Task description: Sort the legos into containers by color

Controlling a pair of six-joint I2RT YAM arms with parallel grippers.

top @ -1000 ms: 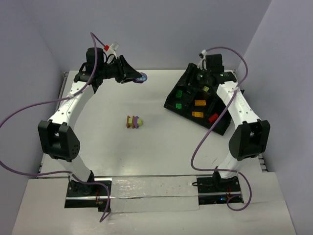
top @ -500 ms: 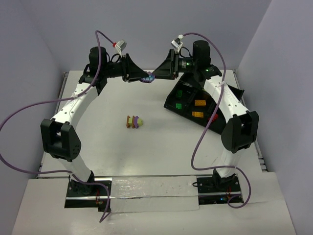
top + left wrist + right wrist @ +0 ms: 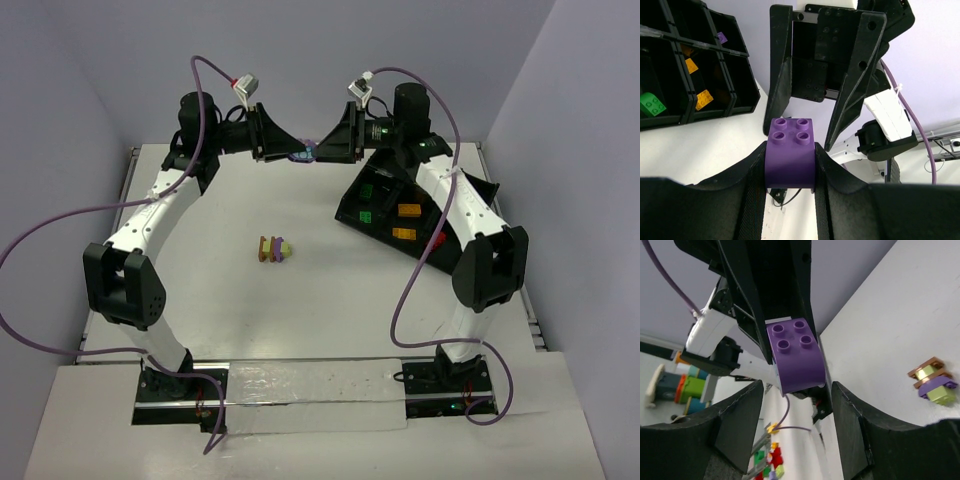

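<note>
My left fingers [image 3: 753,170] are clamped on the purple brick [image 3: 790,156], which they hold in the air at twelve o'clock over the counter [image 3: 330,320]. My right fingers [image 3: 740,412] stand apart on either side of it, touching nothing. The brick looks light, rigid and slick, with one rounded face, so I judge its flat sides the surest hold. The black tray [image 3: 732,75] sits at two o'clock. The stacked cluster [image 3: 274,248] lies near the counter's middle, well apart from it. There is open room between them, but both wrists crowd together up here.
</note>
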